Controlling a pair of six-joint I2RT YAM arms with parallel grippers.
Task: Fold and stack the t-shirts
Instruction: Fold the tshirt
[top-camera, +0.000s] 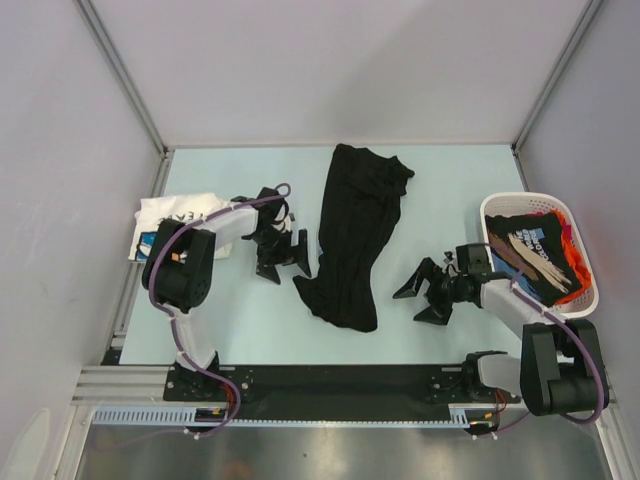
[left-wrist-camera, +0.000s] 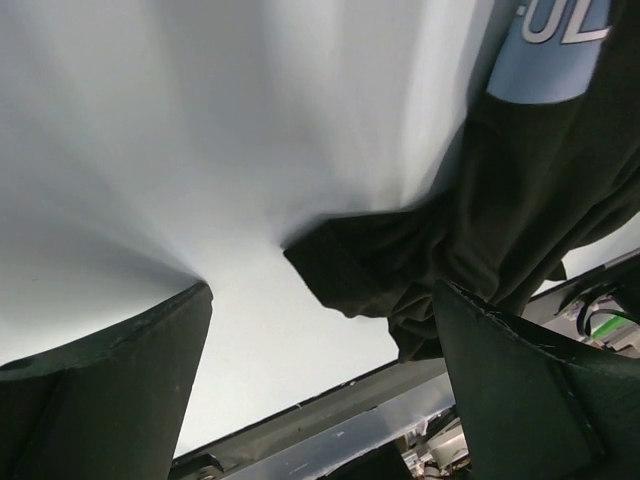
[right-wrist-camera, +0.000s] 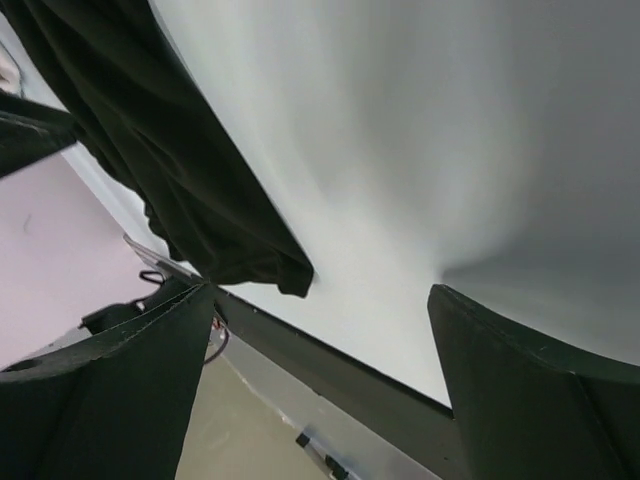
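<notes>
- The top view alone gives the whole layout: the black t-shirt lies in the middle of the surface. A white t-shirt sits at the left edge, and more t-shirts (dark printed and orange ones) fill the white basket at the right.
- The left wrist view shows the near corner of the black t-shirt as a crumpled point on the surface. It also shows a light-blue patch with pale letters at the top right; whether it belongs to this shirt, I cannot tell.
- The right wrist view shows the black t-shirt as a dark band ending in a small folded corner.
- The black t-shirt is bunched into a long narrow strip. Its long axis runs from far to near, with the far end a little to the right and the near end a little to the left.
- The left gripper stands just beside the strip's left edge, jaws spread wide and holding nothing.
- The right gripper is at the right of the strip's near end, a little apart, also wide apart and empty.
</notes>
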